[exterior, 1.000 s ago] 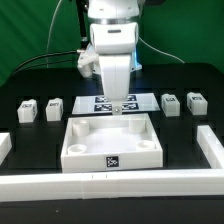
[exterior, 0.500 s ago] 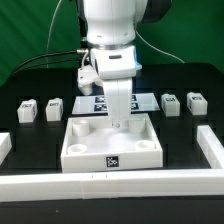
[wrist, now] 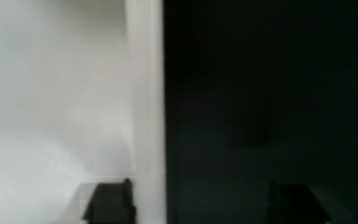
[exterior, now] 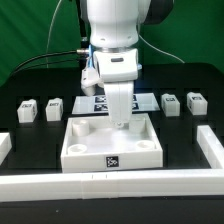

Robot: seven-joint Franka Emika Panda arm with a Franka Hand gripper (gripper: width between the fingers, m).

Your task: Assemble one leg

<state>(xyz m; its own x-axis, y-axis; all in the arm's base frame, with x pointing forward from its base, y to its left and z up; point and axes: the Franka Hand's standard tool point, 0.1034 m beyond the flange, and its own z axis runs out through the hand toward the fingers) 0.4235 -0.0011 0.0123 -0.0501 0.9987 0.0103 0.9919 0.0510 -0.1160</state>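
Observation:
Four legs, small white blocks with marker tags, stand on the black table: two at the exterior view's left (exterior: pixel 27 108) (exterior: pixel 54 105) and two at its right (exterior: pixel 171 103) (exterior: pixel 196 101). My gripper (exterior: pixel 122 122) is far from all of them. It is low over the far wall of the large white tray (exterior: pixel 80 150). In the wrist view the gripper (wrist: pixel 202 203) is open and holds nothing. One fingertip (wrist: pixel 108 201) is over the tray's white surface (wrist: pixel 60 100) and the other is over the black table.
The marker board (exterior: pixel 93 102) lies just behind the tray, partly hidden by the arm. White raised rails run along the front (exterior: pixel 110 181), the left (exterior: pixel 5 145) and the right (exterior: pixel 211 146) of the work area.
The gripper has come down and nearer, from above the marker board to the tray's far wall. The legs and the tray have not moved.

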